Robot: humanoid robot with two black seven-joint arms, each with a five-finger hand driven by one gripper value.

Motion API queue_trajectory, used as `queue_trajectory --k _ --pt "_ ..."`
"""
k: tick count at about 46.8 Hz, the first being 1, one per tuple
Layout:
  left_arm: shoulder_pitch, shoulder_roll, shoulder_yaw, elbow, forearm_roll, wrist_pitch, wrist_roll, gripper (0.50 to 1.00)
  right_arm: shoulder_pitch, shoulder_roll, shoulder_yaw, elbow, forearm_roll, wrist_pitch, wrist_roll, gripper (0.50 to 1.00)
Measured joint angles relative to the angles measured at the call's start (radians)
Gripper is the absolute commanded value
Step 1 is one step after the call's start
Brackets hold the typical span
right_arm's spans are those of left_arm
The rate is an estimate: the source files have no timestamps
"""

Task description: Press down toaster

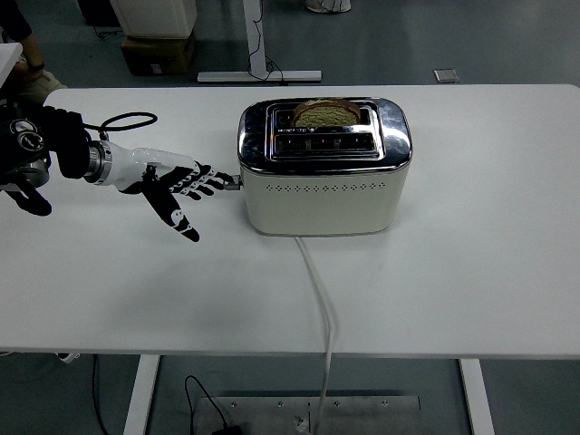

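Left hand [172,186] open, fingertips on toaster [323,168] lever [233,180], bread [324,113] sunk low
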Motion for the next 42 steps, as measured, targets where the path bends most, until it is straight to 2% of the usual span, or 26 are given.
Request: queue_trajectory --k 18,42 --pt "0.043 -0.008 -0.001 0.02 0.0 0.026 -0.003 1.0 0.0 0.0 0.0 0.0 0.0 0.0 0.0 0.998" --pt "0.086 -0.001 0.0 0.022 0.0 0.03 -0.003 1.0 0.0 0.0 0.0 0.0 0.0 0.0 0.0 0.998"
